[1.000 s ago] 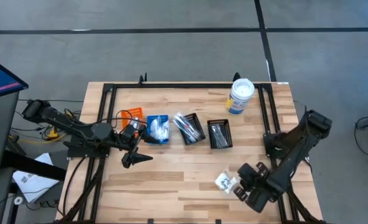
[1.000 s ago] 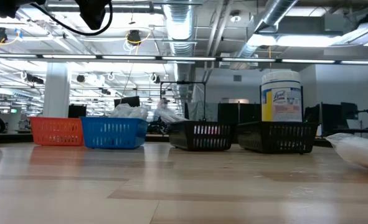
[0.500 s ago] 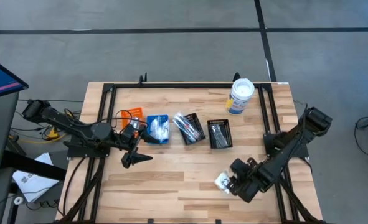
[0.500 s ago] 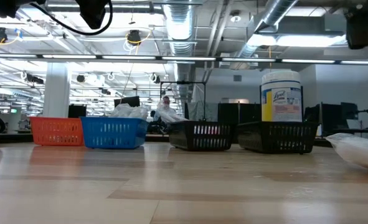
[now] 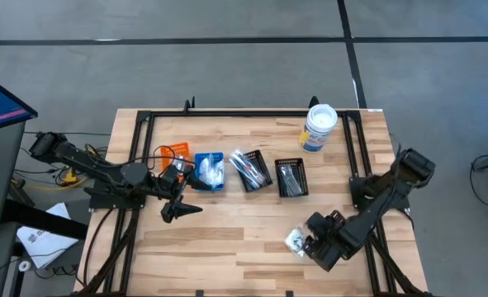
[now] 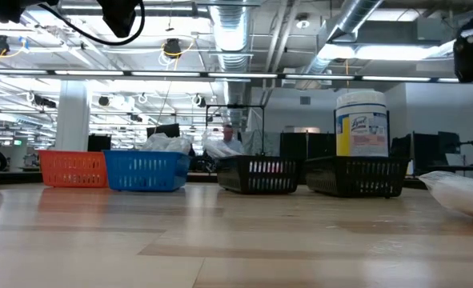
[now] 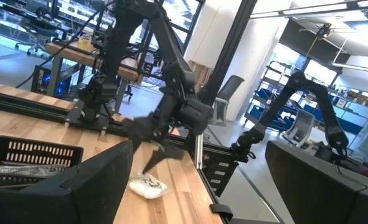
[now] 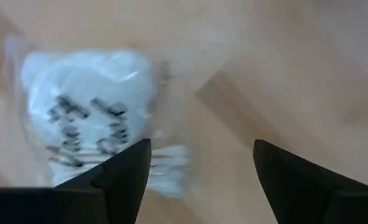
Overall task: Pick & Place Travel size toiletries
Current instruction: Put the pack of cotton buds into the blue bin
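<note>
The right arm has lowered slightly at the lower right of the high view, and the right gripper [image 5: 310,245] now hangs right at the loose white packet [image 5: 296,240], which lies alone on the wood below the row of bins. A second ago its fingers were close together; now, in the right wrist view, they stand spread with a wide gap, the packet [image 8: 84,118] lying just ahead and partly behind one finger [image 8: 118,180]. To me that reads as lining up for a pick, nothing held yet. The left gripper [image 5: 182,210] waits at centre left, below the blue bin [image 5: 209,171], fingers apart and empty, unchanged. The black bins [image 5: 291,177] sit mid-frame, untouched.
</note>
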